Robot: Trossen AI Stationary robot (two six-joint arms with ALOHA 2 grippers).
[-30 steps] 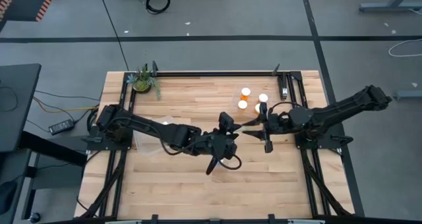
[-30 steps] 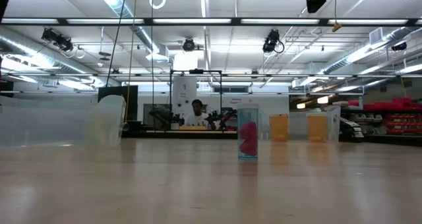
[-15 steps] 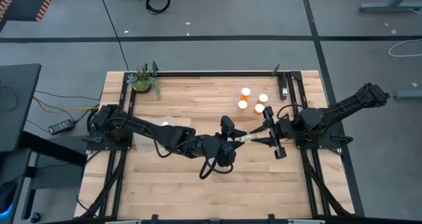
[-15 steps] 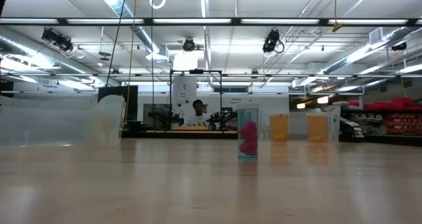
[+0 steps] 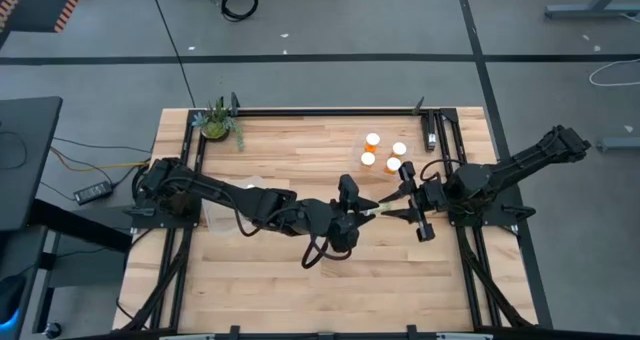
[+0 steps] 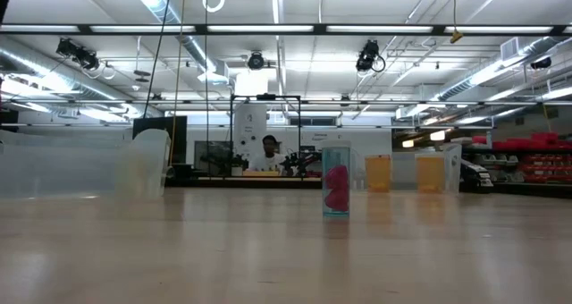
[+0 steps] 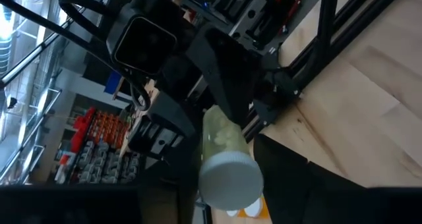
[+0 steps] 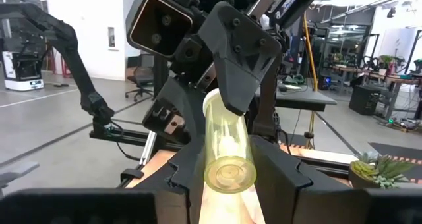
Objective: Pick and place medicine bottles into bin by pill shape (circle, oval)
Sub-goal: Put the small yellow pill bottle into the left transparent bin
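Pale yellow-green translucent medicine bottle with white cap (image 5: 368,210) hangs mid-air over table centre, at 6 o'clock from the white-capped bottle cluster (image 5: 384,154). Right gripper (image 8: 227,184) clamps the base end; left gripper (image 5: 348,212) brackets the cap end, grip unclear. Risk: right lets go before left seats, so the bottle drops, rolls off the wooden table (image 5: 300,280).

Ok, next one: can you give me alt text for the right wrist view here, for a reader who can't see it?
A pale yellow medicine bottle lies lengthwise between the right end effector and the left end effector, its round base facing the camera, as in a handover. A potted green plant stands on the table to one side, with an open workshop behind.
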